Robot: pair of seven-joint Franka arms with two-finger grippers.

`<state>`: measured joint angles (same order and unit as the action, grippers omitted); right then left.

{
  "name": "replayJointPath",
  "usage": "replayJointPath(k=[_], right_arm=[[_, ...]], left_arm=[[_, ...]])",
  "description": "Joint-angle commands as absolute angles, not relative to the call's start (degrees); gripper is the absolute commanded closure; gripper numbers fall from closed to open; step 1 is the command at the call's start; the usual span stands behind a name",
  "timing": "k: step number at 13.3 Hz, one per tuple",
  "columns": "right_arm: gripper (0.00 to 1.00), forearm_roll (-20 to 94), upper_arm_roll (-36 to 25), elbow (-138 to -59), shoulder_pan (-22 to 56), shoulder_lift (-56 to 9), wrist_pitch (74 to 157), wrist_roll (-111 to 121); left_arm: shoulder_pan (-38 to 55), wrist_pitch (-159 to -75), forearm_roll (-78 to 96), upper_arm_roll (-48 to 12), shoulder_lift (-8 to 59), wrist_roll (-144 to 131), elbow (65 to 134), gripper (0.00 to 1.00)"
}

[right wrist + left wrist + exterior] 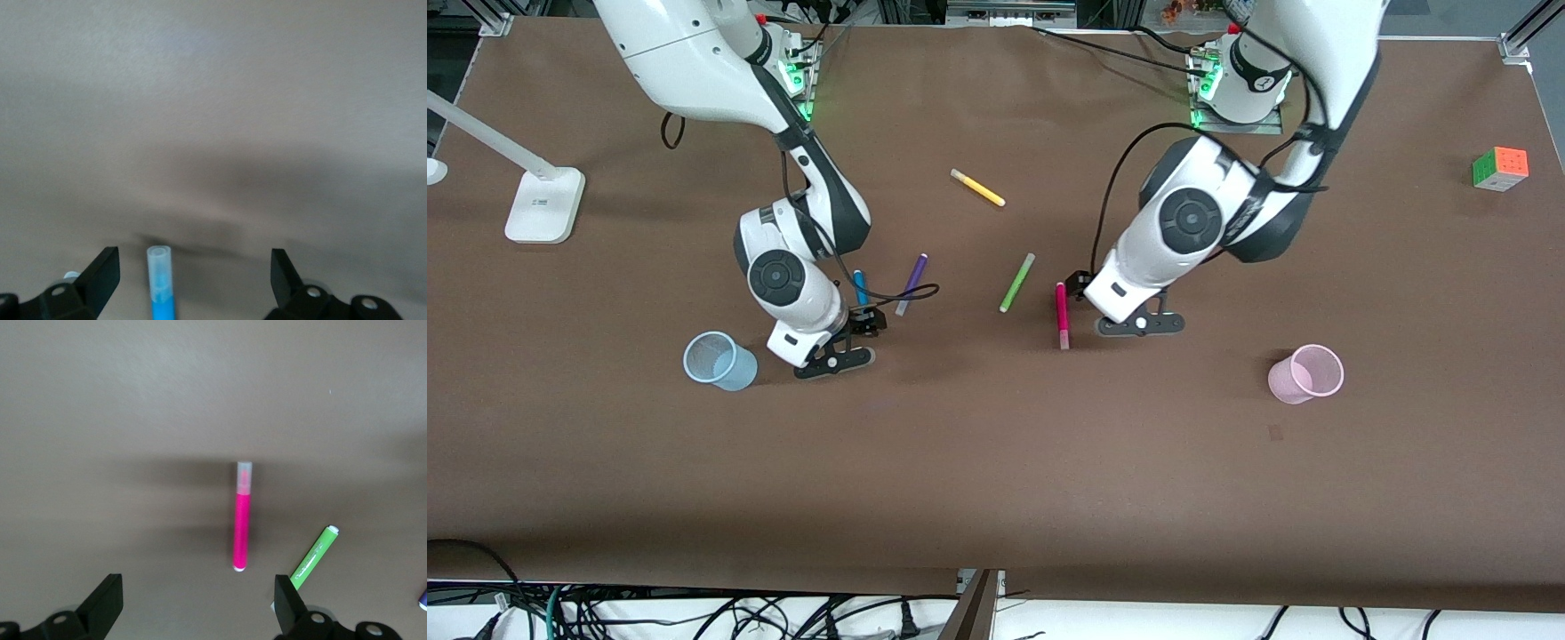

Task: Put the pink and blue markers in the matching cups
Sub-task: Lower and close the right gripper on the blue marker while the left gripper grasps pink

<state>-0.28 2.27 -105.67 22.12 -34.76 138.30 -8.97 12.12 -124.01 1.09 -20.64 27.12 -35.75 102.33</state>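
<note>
Front view: the light blue cup (719, 360) and light pink cup (1306, 373) stand nearest on the bench (996, 471). Farther, the pink marker (1062, 314) lies beside the released left tool (1138, 325). The blue marker (860, 288) lies beneath the released right tool (834, 360).

Markers on the table: five, each a different colour. One yellow marker (977, 188), one purple marker (911, 284), one lime-green marker (1017, 282), one pink marker (1062, 314), one blue marker (860, 287) partly hidden by the right arm.

Cups: two. One light blue cup (717, 360), one light pink cup (1307, 373).

Puzzle cubes: one (1500, 168).

White lamp bases: one (544, 205).

Robot arms: two, each with one gripper.
</note>
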Motion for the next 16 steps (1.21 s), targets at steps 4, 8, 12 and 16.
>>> replayJointPath(k=[4,8,12,16], right_arm=[[0.01,-0.53,3.34,-110.65,22.41,-32.70,141.86,-9.49],[0.29,-0.61,3.43,-111.09,22.59,-32.52,141.94,-8.97],[0.77,-0.70,3.43,-111.01,22.67,-32.52,141.77,-8.79],[0.93,-0.79,3.43,-110.39,22.94,-32.52,141.85,-8.70]], left_arm=[[15.81,-130.68,-5.17,-20.39,33.21,-43.14,101.95,0.00],[16.61,-134.99,-9.92,-20.39,37.44,-47.19,101.78,0.00],[17.14,-135.44,-13.52,-20.39,39.81,-47.46,101.51,0.00],[17.14,-139.39,-14.24,-20.30,41.66,-48.78,101.43,0.00]])
